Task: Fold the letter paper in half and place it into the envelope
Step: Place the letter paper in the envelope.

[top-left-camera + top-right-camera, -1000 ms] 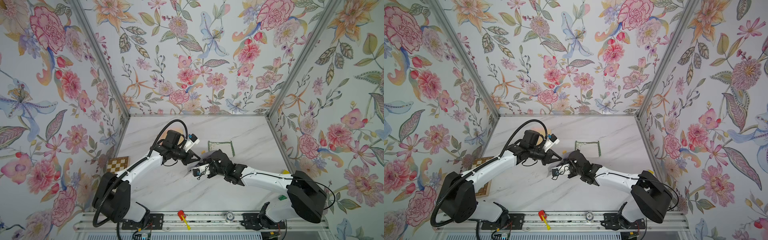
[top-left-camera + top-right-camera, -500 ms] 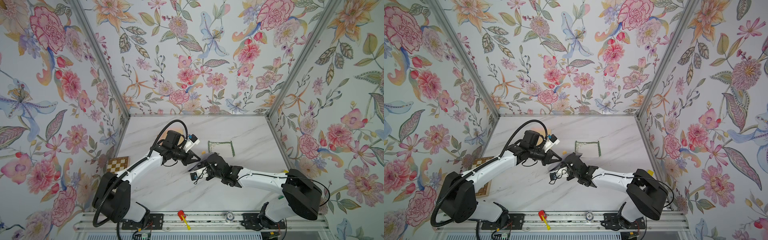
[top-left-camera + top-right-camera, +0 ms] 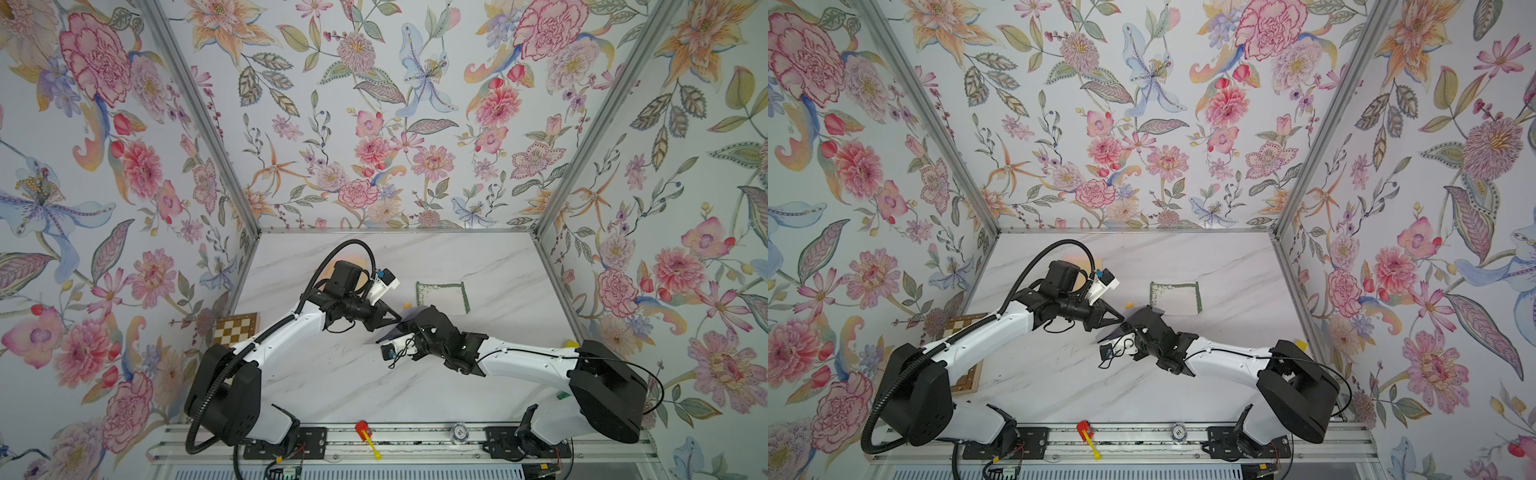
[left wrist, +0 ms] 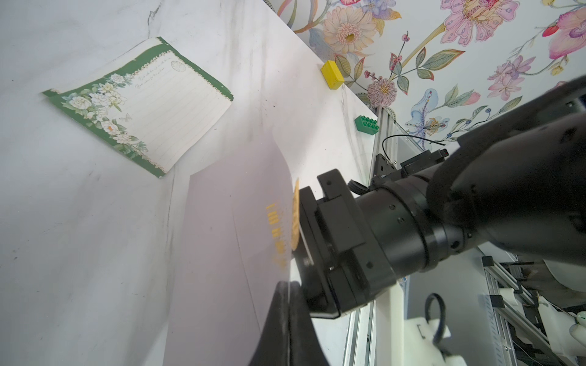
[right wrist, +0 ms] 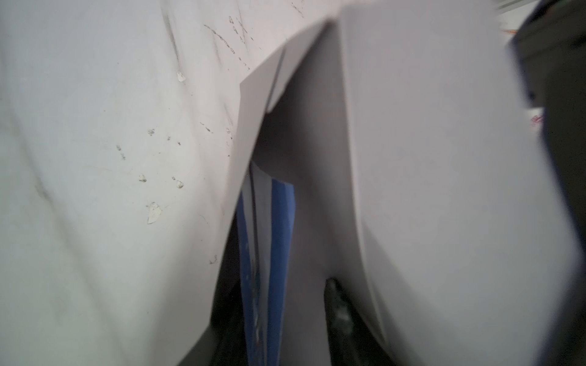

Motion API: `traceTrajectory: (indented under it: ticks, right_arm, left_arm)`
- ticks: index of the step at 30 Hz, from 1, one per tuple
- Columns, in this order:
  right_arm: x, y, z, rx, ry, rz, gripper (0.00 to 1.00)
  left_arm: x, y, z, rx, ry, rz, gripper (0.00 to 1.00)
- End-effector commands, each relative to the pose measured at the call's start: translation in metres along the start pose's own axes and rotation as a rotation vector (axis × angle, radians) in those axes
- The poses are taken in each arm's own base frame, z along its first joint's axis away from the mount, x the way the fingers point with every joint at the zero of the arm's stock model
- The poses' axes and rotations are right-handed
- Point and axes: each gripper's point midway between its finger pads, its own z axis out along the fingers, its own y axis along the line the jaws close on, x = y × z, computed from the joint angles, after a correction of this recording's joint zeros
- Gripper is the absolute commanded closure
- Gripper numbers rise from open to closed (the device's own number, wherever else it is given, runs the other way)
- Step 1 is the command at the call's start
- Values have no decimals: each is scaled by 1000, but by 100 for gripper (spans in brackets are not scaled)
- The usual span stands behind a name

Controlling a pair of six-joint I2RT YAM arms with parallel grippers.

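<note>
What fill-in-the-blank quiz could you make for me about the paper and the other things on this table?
1. The letter paper lying flat on the table has a ___ border.
2. The left end effector is shut on the pale ___, holding it up off the table.
3. Near the table's edge sit two small blocks: a green block and a ___ one.

Missing words: green; envelope; yellow.

Far table (image 3: 436, 257) lies open; right arm (image 3: 519, 361) (stretched mid-table) fronts the letter paper (image 3: 442, 297).
</note>
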Motion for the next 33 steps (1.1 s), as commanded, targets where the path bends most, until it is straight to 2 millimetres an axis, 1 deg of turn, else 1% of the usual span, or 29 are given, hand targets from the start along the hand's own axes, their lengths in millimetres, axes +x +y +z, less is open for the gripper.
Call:
traceTrajectory:
  ticks: [1,5,11,18,21,24,27,31,33]
  right_arm:
    - [-3,3,-7,-4,-39,35,57]
    - [-5,-2,-16,17,-61,62,56]
    - [-10,-4,-44,7,-138,157,52]
    - [-23,-6,-86,-67,-329,412,47]
    - [-24,-10,-99,-63,-385,511,44]
    - [-20,-16,-106,-25,-405,586,38]
    - [-13,-22,-109,12,-420,664,36]
    - [-4,-19,-103,3,-403,729,35]
    - [-2,-17,-99,-27,-388,769,38]
  left_arm:
    - [-2,-4,-3,26,-17,12,100]
    - [1,-3,-2,23,-15,7,100]
    - [8,1,-3,2,-30,-8,100]
    - [15,8,-9,-4,-95,-49,100]
    - [18,7,-13,16,-123,-62,100]
    - [14,-3,-17,70,-162,-52,100]
    - [12,-11,-18,117,-195,-44,100]
    - [22,-2,-14,105,-186,-71,100]
    - [26,1,-12,108,-195,-89,100]
